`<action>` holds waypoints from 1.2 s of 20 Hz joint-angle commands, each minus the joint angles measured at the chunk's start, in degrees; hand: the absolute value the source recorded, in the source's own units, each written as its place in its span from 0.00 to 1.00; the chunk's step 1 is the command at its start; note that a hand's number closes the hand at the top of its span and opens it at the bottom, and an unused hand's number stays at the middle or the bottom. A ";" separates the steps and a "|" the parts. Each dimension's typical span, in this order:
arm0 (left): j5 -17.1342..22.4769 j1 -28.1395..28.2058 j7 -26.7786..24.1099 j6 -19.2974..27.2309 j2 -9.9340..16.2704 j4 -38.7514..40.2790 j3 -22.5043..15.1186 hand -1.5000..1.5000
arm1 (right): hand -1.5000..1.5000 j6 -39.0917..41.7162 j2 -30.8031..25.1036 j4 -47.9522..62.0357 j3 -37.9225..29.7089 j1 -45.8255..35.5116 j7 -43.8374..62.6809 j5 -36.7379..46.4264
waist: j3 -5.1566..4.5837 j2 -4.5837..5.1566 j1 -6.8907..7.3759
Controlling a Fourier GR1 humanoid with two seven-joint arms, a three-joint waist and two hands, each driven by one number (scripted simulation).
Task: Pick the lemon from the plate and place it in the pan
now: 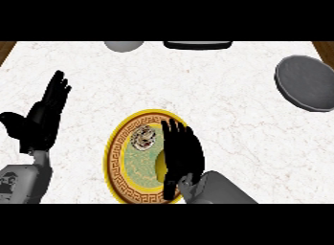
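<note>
Left of frame: the left hand [38,119] stands open over bare marble counter [254,158], fingers straight and pointing up the frame, thumb splayed toward the left edge. It touches nothing and reads as resting, kept clear of the work. Its grey forearm enters at the lower left corner.

Centre, low: a round plate [120,165] with a yellow rim, a brown key-pattern band and a pale green middle. It sits right in front of the robot, probably so the right arm reaches it easily. A mottled grey-white blotch shows on its upper middle; what that is cannot be made out.

Over the plate's right half: the right hand [180,155], palm down, fingers extended and close together, not curled round anything visible. A sliver of brighter yellow shows at the hand's left edge, low on the plate [159,165]. This is likely the lemon, mostly hidden beneath the palm; contact cannot be confirmed. Judged stage: the hand is poised over the fruit, grasp not yet closed.

Top edge, centre: a grey rounded object [124,45] and a dark flat one [197,44], both cut off and unidentifiable.

Upper right: the pan [310,82], dark grey, round, holding nothing visible, its right side clipped by the frame. It lies well apart from the plate, so the carry runs up and rightward.
</note>
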 commanded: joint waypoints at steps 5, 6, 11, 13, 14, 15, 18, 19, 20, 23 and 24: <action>-0.16 -0.50 3.30 -1.83 1.19 -2.37 1.81 0.50 | 0.00 2.06 0.51 6.46 -2.16 -1.76 0.95 -2.15 | 0.01 0.00 -0.13; -1.99 2.47 2.92 0.69 -1.49 -5.24 -0.12 0.50 | 0.00 1.35 0.52 2.25 1.87 -0.42 4.96 -2.05 | 0.01 -0.06 -0.07; -2.50 0.31 2.81 0.65 -2.38 -4.22 0.04 0.50 | 0.00 0.17 0.52 11.79 -1.32 -6.85 0.47 -8.82 | 0.02 0.06 0.38; -1.65 -0.09 2.02 -1.39 -1.25 -1.16 1.80 0.50 | 1.00 2.90 -0.26 5.83 -0.74 0.49 -6.52 -4.65 | 0.01 -0.01 -0.37; -0.85 -0.03 -0.56 -3.09 0.11 0.24 3.47 0.50 | 1.00 -2.53 0.51 11.64 3.33 -0.51 -9.64 -2.09 | 0.01 0.06 -0.08; -3.16 -0.93 0.80 0.25 -3.28 -0.61 0.79 0.50 | 1.00 -1.41 0.52 10.54 4.74 -3.37 -5.38 -4.99 | 0.01 0.05 0.02; -2.51 -0.20 3.68 -0.81 -2.85 -3.30 1.18 0.50 | 1.00 -5.24 0.52 14.11 7.77 -2.06 -7.25 -4.02 | 0.02 0.04 0.19; -3.02 -1.81 0.50 -1.20 -3.61 1.92 1.37 0.50 | 1.00 -5.83 0.52 15.97 7.51 -5.26 -6.77 -5.76 | 0.01 0.11 0.16; -1.10 -1.53 5.05 -3.36 0.08 -3.29 3.93 0.50 | 1.00 -3.59 0.52 12.69 5.29 -4.38 -6.28 -5.08 | 0.02 0.01 0.09; -1.98 -0.94 3.46 -3.38 -1.33 -2.53 3.09 0.50 | 1.00 -6.59 0.52 12.24 8.86 -1.40 -6.45 -2.24 | 0.02 0.00 0.10; -3.21 0.52 -0.29 -3.29 -1.93 -0.23 3.19 0.50 | 1.00 -2.63 0.52 12.03 2.71 -3.29 -7.28 -1.33 | 0.01 0.01 -0.10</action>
